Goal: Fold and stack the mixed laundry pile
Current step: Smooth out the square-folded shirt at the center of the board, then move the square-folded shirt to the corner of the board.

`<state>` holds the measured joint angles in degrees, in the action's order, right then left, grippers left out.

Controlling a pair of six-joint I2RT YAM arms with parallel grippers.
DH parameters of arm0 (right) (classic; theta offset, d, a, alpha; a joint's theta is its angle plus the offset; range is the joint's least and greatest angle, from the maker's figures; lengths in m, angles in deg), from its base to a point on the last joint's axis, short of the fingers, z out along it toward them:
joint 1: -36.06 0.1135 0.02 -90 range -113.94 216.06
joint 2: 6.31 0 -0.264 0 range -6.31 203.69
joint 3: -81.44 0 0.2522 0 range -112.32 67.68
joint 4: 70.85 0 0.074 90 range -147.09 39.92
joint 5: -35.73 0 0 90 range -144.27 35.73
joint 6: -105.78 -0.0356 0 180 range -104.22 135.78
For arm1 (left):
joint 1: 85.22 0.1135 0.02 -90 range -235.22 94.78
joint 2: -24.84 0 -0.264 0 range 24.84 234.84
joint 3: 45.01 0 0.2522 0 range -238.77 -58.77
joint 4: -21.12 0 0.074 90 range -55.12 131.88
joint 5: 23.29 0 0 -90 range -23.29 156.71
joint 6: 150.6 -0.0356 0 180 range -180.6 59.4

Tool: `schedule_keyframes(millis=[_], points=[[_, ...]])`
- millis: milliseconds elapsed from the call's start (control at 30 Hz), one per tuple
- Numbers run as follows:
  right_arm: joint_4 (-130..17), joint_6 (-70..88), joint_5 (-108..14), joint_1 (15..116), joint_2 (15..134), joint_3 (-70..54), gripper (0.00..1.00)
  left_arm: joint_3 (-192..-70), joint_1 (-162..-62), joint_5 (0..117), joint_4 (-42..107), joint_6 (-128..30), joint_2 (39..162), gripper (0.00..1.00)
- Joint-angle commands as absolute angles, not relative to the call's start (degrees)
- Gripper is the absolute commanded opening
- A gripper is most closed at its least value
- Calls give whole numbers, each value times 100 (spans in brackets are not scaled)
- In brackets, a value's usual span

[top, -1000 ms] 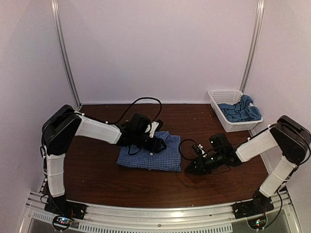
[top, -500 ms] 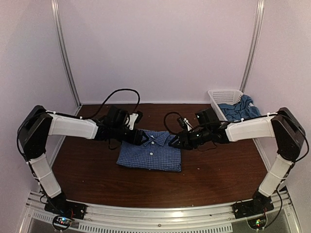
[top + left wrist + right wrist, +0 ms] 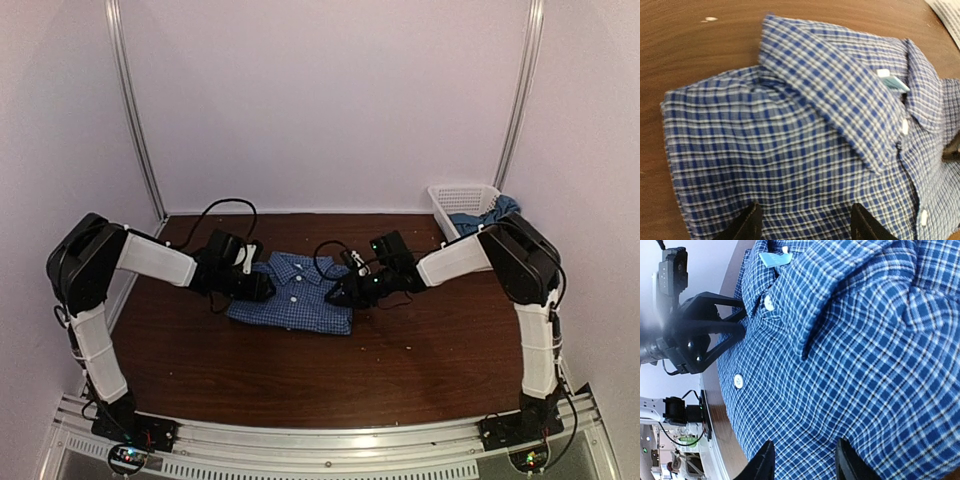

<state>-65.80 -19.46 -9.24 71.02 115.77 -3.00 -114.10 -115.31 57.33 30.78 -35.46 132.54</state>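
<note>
Checked shirt [image 3: 292, 296] lies with both side edges under parted fingers [image 3: 747, 227].

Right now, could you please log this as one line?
checked shirt: folded; left tool: open over it; right tool: open over it; t-shirt: in basket

The top external camera sits high behind the arm bases. It faces the far wall and looks down on the whole dark brown wooden table [image 3: 430, 370]. The left wrist camera hangs very close over the blue-and-white checked collared cloth shirt [image 3: 805, 150], looking from its left side rightward. The right wrist camera, equally close and rolled sideways, looks leftward and catches the black left gripper [image 3: 742, 324]. All three views share the shirt's collar.
</note>
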Motion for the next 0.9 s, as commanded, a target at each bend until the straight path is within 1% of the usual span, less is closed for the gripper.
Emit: schedule_keyframes(millis=[0,100,167,300,333,367,400,467,633,867], points=[[-6397,-2157,-1036,7128,11745,-985,47,-11439,-10857,6492,3950,-3657,13411,62],[-6030,-2019,-1085,7122,11425,-1451,53,-11578,-10825,6906,4193,-3998,12857,66],[-5765,-1835,-1221,7101,11128,-1630,58,-11625,-10865,6820,4235,-4186,12396,68],[-5188,-1523,-1475,6979,10440,-1526,65,-11996,-11318,7036,4850,-4407,11872,73],[-5132,-1443,-1508,6931,10258,-1396,72,-12128,-11458,7070,5042,-4430,11849,77],[-5043,-1367,-1555,6893,10088,-1309,76,-12229,-11591,7121,5198,-4435,11840,85],[-4956,-1291,-1630,6867,9921,-1218,78,-12318,-11733,7179,5338,-4415,11862,90],[-4779,-1150,-1805,6814,9636,-1042,81,-12549,-11990,7248,5642,-4331,12034,95],[-4584,-987,-1934,6715,9169,-680,85,-12849,-12422,7292,5860,-3911,12649,97],[-4642,-950,-1912,6589,8984,-285,86,-13144,-12389,7544,5988,-3364,13619,98]])
